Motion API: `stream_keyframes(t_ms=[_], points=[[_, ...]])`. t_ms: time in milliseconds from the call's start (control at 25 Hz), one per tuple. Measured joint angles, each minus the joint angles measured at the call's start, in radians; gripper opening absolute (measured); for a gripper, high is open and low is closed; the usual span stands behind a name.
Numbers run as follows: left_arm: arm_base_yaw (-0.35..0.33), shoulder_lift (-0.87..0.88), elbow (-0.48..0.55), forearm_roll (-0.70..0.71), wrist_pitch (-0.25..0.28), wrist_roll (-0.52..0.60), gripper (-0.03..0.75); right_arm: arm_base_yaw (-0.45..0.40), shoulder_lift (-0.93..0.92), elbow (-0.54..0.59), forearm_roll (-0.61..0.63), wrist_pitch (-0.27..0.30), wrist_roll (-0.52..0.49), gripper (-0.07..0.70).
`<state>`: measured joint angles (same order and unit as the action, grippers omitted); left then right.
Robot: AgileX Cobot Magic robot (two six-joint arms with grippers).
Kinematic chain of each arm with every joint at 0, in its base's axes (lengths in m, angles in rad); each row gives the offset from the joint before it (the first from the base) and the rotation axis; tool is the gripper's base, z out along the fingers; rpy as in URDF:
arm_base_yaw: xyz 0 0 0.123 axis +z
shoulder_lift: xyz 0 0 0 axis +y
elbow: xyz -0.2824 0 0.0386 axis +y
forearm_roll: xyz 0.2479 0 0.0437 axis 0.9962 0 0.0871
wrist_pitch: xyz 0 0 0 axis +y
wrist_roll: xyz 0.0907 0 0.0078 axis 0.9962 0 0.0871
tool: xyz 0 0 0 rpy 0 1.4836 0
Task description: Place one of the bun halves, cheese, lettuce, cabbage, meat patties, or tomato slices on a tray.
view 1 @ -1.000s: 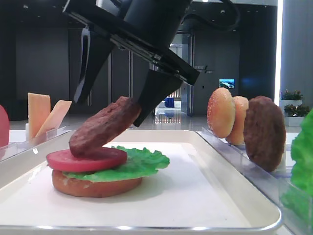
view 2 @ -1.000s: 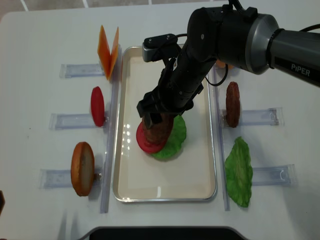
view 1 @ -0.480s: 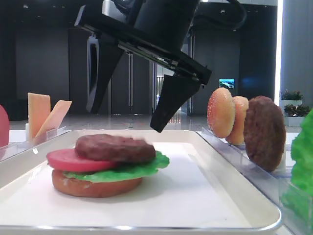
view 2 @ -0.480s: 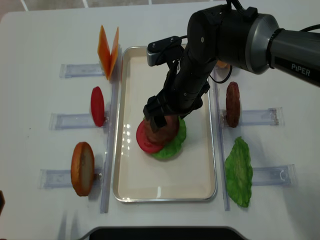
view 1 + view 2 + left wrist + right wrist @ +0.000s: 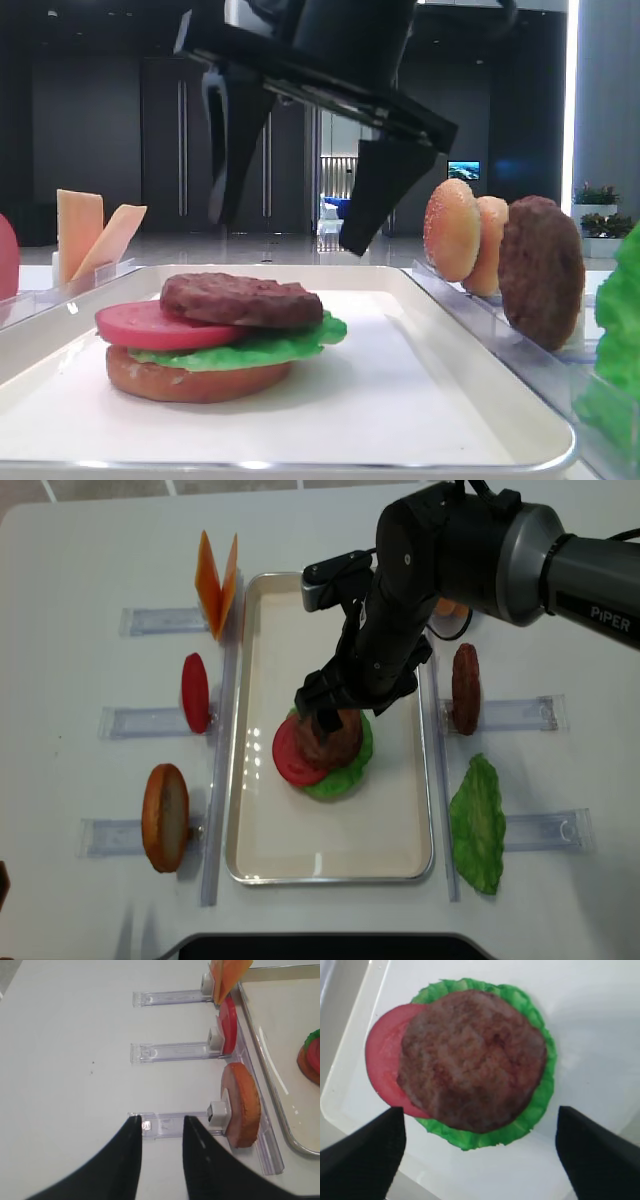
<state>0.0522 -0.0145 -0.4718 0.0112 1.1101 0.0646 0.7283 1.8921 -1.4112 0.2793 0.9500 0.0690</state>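
On the white tray stands a stack of bun half, lettuce and tomato slice. A meat patty lies flat on top, also visible from the side. My right gripper hangs open just above the stack. Its fingers are spread wider than the patty and touch nothing. My left gripper is open by a narrow gap and holds nothing. It is over a clear holder left of the tray. Cabbage is out of view.
Left holders carry cheese, a tomato slice and a bun half. Right holders carry bun halves, a meat patty and lettuce. The right arm reaches over the tray's far end.
The right gripper opened and let go of the tilted meat patty, which settled flat on the tomato slice. The gripper then moved a little sideways. The left gripper shows no earlier frame.
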Motion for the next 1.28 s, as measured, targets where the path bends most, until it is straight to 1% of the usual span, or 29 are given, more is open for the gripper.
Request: stream_keyframes(t_ms=[40, 120, 240, 320, 400, 480, 600, 720, 840, 920, 1000, 1080, 1200, 1280], points=[[0.0, 0.0, 0.0, 0.0, 0.0, 0.0, 0.219, 0.0, -0.014, -0.012, -0.026, 0.013, 0.025, 0.577], [0.0, 0.0, 0.0, 0.0, 0.0, 0.0, 0.219, -0.003, -0.051, -0.059, -0.095, 0.072, 0.075, 0.577], [0.0, 0.0, 0.0, 0.0, 0.0, 0.0, 0.219, -0.021, -0.093, -0.16, -0.146, 0.177, 0.118, 0.577], [0.0, 0.0, 0.0, 0.0, 0.0, 0.0, 0.219, -0.036, -0.112, -0.211, -0.162, 0.223, 0.135, 0.577], [0.0, 0.0, 0.0, 0.0, 0.0, 0.0, 0.219, -0.056, -0.117, -0.231, -0.173, 0.244, 0.147, 0.577], [0.0, 0.0, 0.0, 0.0, 0.0, 0.0, 0.219, -0.088, -0.117, -0.232, -0.196, 0.259, 0.152, 0.577], [0.0, 0.0, 0.0, 0.0, 0.0, 0.0, 0.219, -0.195, -0.115, -0.232, -0.26, 0.266, 0.152, 0.577], [0.0, 0.0, 0.0, 0.0, 0.0, 0.0, 0.219, -0.372, -0.117, -0.232, -0.311, 0.266, 0.134, 0.577], [0.0, 0.0, 0.0, 0.0, 0.0, 0.0, 0.219, -0.572, -0.135, -0.232, -0.315, 0.266, 0.093, 0.577], [0.0, 0.0, 0.0, 0.0, 0.0, 0.0, 0.219, -0.675, -0.154, -0.231, -0.315, 0.266, 0.065, 0.577], [0.0, 0.0, 0.0, 0.0, 0.0, 0.0, 0.219, -0.735, -0.181, -0.219, -0.317, 0.265, 0.038, 0.577], [0.0, 0.0, 0.0, 0.0, 0.0, 0.0, 0.219, -0.783, -0.224, -0.183, -0.333, 0.265, 0.019, 0.577], [0.0, 0.0, 0.0, 0.0, 0.0, 0.0, 0.219, -0.818, -0.329, -0.061, -0.339, 0.265, 0.011, 0.569], [0.0, 0.0, 0.0, 0.0, 0.0, 0.0, 0.219, -0.819, -0.431, 0.068, -0.339, 0.265, 0.011, 0.559]])
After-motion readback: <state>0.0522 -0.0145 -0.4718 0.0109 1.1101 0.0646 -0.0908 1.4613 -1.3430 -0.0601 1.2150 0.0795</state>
